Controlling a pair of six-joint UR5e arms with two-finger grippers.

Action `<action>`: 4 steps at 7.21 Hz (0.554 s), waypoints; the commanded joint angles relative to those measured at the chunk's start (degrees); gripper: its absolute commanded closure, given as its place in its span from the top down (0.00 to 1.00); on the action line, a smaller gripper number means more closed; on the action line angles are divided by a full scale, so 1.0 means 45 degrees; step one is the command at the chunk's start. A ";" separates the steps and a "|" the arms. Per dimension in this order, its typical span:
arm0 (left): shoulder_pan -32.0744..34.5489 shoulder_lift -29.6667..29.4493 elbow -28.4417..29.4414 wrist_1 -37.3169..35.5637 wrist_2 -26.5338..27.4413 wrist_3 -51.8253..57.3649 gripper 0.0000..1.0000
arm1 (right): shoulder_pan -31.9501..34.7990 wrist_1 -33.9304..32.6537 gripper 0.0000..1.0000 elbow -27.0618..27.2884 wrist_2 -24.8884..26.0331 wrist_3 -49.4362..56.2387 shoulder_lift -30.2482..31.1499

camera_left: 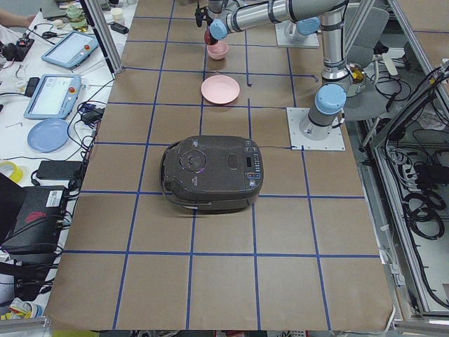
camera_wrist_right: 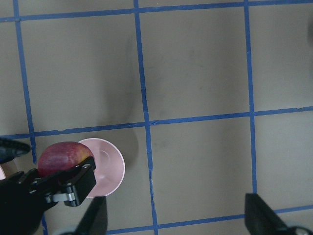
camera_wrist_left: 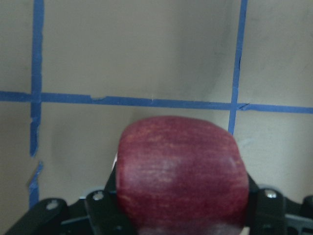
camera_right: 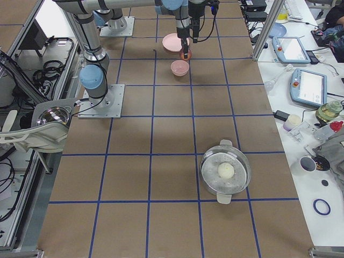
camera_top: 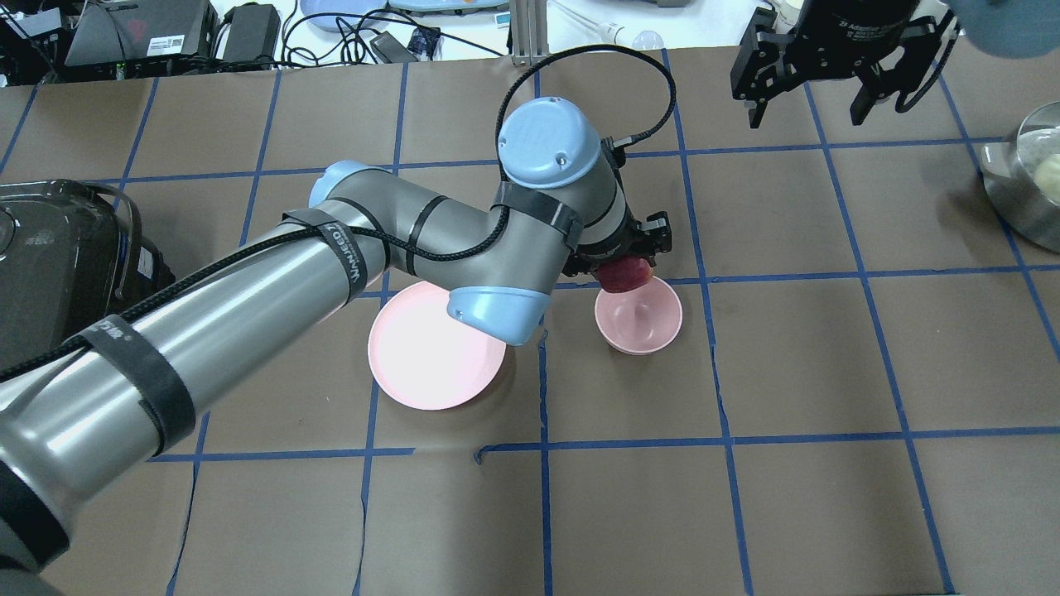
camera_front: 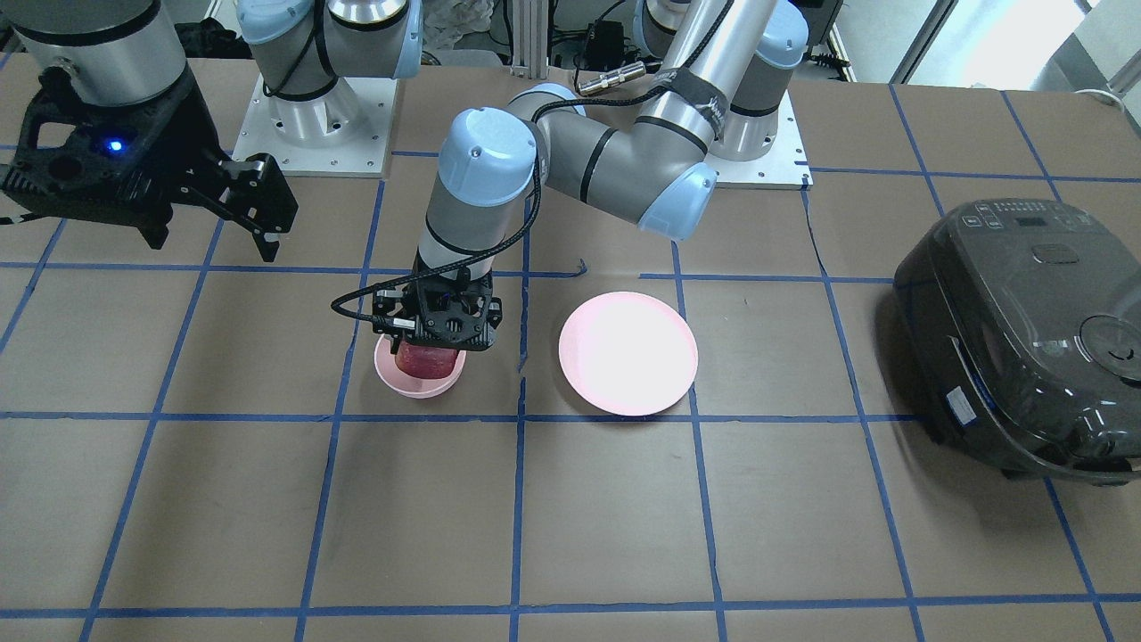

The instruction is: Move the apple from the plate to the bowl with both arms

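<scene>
My left gripper (camera_front: 434, 343) is clenched on the apple (camera_wrist_left: 181, 171), one black finger on each side of it. My left wrist camera shows the dark red skin with faint streaks, filling the space between the jaws. I hold the apple just above the bowl (camera_top: 654, 321), apart from it. It hangs over the bowl's rim on the far left side, not over the middle. My right wrist camera looks down on this and shows the apple covering part of that rim, with pale pink bowl floor showing beside it. My left arm reaches across the plate (camera_top: 431, 368) to get here, and its elbow hides part of the plate's far edge. The plate lies just left of the bowl, a narrow strip of table (camera_top: 828, 372) between them, and what shows of it is bare.

My right gripper (camera_top: 805, 116) is released, its two fingers spread wide with nothing between them. It hangs high over the far right part of the table, well apart from the bowl and the apple.

A dark cooker (camera_top: 58, 265) sits at the table's left end. A metal pot (camera_right: 226, 169) with a pale round thing in it stands toward the right end.
</scene>
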State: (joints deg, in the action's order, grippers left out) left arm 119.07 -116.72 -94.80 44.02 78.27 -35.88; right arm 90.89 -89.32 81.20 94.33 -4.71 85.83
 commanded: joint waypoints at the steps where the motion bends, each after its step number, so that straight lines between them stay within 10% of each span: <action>1: 0.0432 -0.0875 0.0109 -0.0271 0.0086 -0.0307 0.02 | 0.0114 -0.0675 1.00 0.0373 -0.0024 0.0069 0.0281; 3: 0.0551 -0.1111 -0.0007 -0.0252 -0.0031 -0.0270 0.26 | 0.0114 -0.0659 1.00 0.0355 -0.0063 0.0090 0.0379; 4: 0.0551 -0.1209 0.0012 -0.0233 0.0105 -0.0114 0.65 | 0.0095 -0.0639 1.00 0.0355 -0.0024 0.0089 0.0379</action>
State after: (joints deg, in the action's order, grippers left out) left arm 121.41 -121.53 -94.66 42.90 78.32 -36.97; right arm 91.36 -92.20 82.82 94.14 -4.31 87.42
